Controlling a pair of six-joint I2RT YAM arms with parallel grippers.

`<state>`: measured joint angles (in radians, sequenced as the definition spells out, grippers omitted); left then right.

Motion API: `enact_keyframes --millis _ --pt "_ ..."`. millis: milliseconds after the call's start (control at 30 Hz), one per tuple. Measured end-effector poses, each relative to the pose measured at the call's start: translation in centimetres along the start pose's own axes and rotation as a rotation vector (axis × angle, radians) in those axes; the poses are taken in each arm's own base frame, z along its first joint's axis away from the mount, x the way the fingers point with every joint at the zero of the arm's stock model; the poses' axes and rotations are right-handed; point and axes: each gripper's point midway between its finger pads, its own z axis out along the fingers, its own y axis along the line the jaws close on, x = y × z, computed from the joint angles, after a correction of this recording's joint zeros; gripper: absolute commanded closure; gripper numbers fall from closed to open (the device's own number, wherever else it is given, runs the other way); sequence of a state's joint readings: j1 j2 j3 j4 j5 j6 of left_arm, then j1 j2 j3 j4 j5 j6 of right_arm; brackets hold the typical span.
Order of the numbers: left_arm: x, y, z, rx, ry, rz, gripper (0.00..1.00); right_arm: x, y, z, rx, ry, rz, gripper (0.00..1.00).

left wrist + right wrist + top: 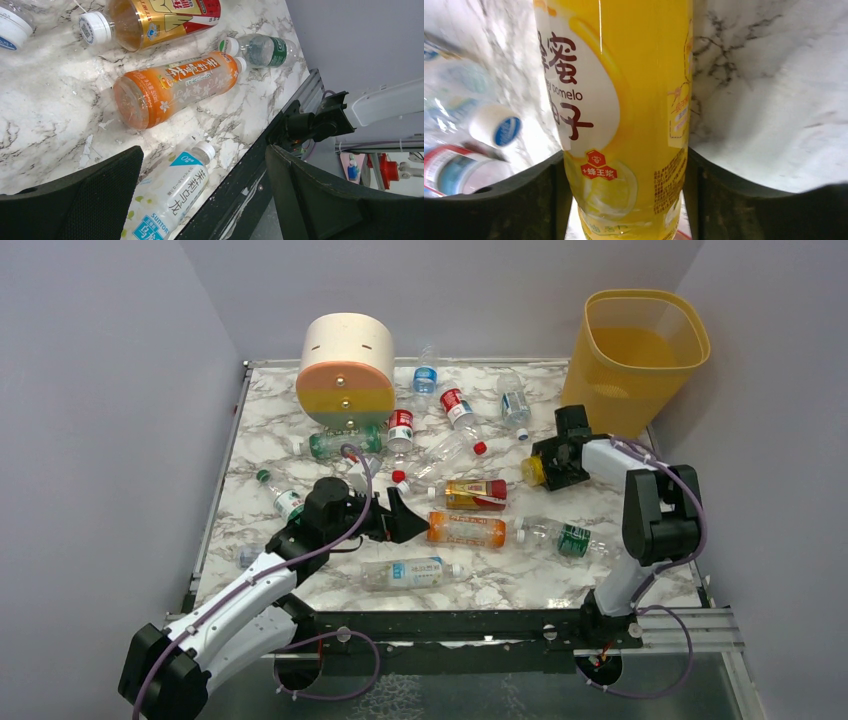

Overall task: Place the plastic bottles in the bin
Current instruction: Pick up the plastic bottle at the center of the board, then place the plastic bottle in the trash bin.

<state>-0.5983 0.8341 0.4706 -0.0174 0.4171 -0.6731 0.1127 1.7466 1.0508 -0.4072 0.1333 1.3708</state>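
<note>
The left gripper (402, 518) is released: its two black fingers (90, 200) stand wide apart and hold nothing. In the left wrist view a white-label bottle (170, 200) lies on the marble table (500, 585) in the gap between these fingers, on the near side of the tips, and it touches neither finger. Just beyond the fingertips lies the orange bottle (175, 87) on its side, with its base turned toward them and apart from them. Its white cap meets the cap of a green-label bottle (262, 50), which lies farther out toward the right finger. On the left finger's side, a little farther, a red and gold bottle (160, 17) also lies flat.

The right gripper (547, 468) is grasping a yellow bottle (624, 125). The body of this bottle fills the space between the right fingers (764, 210), and both inner faces press against its sides. I cannot tell if it is lifted from the table or rests on it.

Farther than both pairs of fingers, more plastic bottles (455, 405), clear with red or blue labels, lie scattered on the table. Beside them, far past the left fingers, stands the round drawer unit (345, 370).

The bin (598, 390) stands upright at the far right corner, beyond the right fingers and slightly to their right. It is near them, not touching.
</note>
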Motion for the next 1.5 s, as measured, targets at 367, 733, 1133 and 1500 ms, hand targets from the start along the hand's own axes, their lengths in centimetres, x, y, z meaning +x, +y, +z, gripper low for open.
enact_keyframes --millis 367,733,1133,1500 --pt "-0.1 0.3 0.2 -0.023 0.011 -0.004 0.01 2.0 -2.9 -4.6 -0.066 -0.019 -0.151 0.47" --pt "-2.8 -0.9 1.4 -0.026 0.005 0.039 0.01 2.2 -1.2 -12.3 -0.279 -0.044 -0.332 0.47" --pt "-3.4 -0.6 2.1 -0.05 0.027 0.066 0.01 -1.0 1.1 -25.1 -0.551 -0.183 -0.467 0.46" --pt "-2.6 0.2 2.5 -0.075 0.061 0.052 0.01 -5.2 9.8 -32.1 -0.653 -0.392 -0.548 0.41"
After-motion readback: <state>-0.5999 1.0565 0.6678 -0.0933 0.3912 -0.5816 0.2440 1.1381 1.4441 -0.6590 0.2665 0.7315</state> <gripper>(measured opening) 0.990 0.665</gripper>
